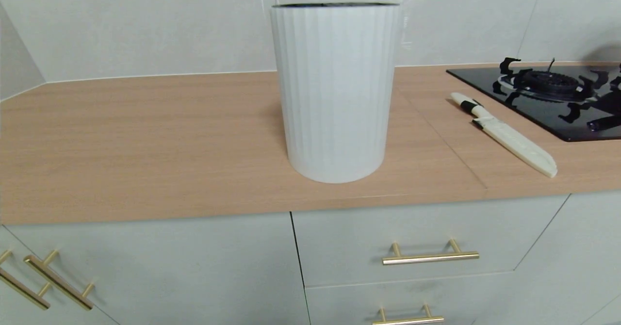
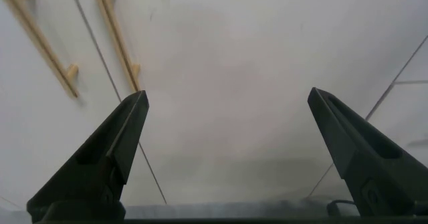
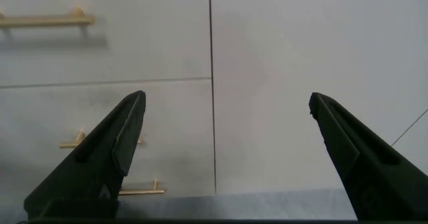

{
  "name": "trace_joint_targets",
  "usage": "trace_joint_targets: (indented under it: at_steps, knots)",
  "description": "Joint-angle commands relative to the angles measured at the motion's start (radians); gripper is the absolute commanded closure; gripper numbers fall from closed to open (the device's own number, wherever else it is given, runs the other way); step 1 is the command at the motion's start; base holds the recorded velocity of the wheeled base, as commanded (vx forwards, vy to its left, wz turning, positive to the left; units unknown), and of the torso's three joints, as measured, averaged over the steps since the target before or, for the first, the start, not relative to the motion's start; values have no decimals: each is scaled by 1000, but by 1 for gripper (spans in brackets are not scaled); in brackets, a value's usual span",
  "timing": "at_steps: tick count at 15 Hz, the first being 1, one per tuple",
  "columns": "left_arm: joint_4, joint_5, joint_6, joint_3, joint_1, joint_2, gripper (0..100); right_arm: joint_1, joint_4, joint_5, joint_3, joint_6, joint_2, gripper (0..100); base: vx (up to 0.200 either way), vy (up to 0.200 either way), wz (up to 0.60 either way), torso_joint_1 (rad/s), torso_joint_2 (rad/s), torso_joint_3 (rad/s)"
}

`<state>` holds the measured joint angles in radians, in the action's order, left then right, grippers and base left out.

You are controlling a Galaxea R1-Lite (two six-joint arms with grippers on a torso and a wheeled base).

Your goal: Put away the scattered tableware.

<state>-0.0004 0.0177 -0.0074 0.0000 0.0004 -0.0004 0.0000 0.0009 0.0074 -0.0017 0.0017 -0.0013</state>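
Note:
A tall white ribbed holder [image 1: 335, 92] with a dark top rim stands upright on the wooden countertop [image 1: 145, 136], near its front edge. To its right a cream knife [image 1: 504, 133] with a black band on the handle lies flat beside the stove, blade toward the counter's front. My left gripper [image 2: 227, 100] is open, low in front of pale cabinet doors, with nothing between its fingers. My right gripper [image 3: 227, 102] is open too, facing the drawer fronts, and holds nothing.
A black glass gas hob [image 1: 548, 94] with a burner grate sits at the right back of the counter. Grey cabinets with brass bar handles [image 1: 430, 255] run below the counter. A tiled wall backs the counter.

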Motion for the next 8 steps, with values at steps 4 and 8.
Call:
trace_joint_targets:
  at_steps: [4, 8]
  knots:
    - [0, 1, 0, 0, 1, 0, 0, 0, 1, 0, 0, 0, 1, 0, 0, 0, 0, 135, -500, -305]
    - [0, 1, 0, 0, 0, 0, 0, 0, -1, 0, 0, 0, 1, 0, 0, 0, 0, 179, -471, -297]
